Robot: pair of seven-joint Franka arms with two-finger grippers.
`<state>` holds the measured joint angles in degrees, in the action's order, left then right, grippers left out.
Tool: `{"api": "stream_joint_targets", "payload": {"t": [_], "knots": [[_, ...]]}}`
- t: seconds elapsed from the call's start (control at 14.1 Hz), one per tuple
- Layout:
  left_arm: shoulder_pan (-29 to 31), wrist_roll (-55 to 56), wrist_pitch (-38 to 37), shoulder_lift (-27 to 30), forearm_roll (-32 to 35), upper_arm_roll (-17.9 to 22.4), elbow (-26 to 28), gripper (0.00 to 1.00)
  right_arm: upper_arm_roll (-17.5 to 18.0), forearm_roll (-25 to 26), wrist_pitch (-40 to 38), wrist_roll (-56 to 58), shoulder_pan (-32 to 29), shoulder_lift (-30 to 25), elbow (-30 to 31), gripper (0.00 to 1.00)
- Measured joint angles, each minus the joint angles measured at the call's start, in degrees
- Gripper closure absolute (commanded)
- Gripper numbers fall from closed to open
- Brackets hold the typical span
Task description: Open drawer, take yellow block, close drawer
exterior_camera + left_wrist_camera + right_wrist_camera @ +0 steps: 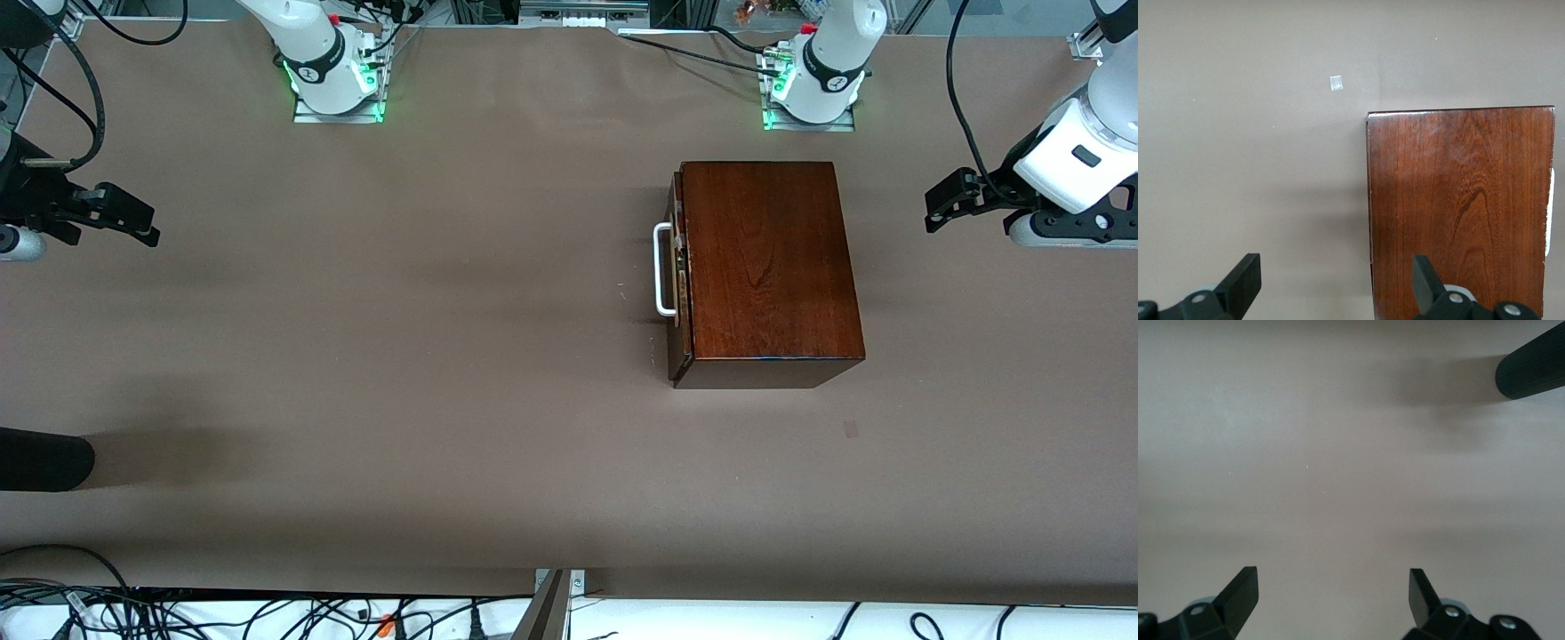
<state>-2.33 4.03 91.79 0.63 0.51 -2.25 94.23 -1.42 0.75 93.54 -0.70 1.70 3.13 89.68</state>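
Front view says it all: I haven't started yet. The drawer is shut, sitting flush in the wooden box at the right-centre of the frame, with its white loop handle sticking out toward the middle of the table.

My left gripper is parked at the right edge of the frame, hanging over bare table just off the box's end, fingers spread apart and holding nothing. In the left wrist view the box top fills the lower right of the frame, with my fingertips wide open over its edge. My right gripper is at the left edge of the frame, well away from the box, also spread wide and empty; its wrist view shows bare table plus some dark rounded thing in the upper right corner, which I can't really identify.

No yellow block anywhere in any view. I'm guessing it's inside the drawer, but can't confirm.

So all three steps are left: pull the drawer open by the handle, get the block out, push it shut. The right arm faces the handle side, so I'd probably use that one for the pull.
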Motion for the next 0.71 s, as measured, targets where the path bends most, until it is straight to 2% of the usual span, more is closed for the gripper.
{"api": "stream_joint_targets", "payload": {"t": [0.71], "knots": [[0.1, 0.0, -2.2, 0.0, 0.0, 0.3, 0.0, 0.0, 0.0, 0.0, 0.2, 0.0, 0.0, 0.0, 0.0, 0.0]]}}
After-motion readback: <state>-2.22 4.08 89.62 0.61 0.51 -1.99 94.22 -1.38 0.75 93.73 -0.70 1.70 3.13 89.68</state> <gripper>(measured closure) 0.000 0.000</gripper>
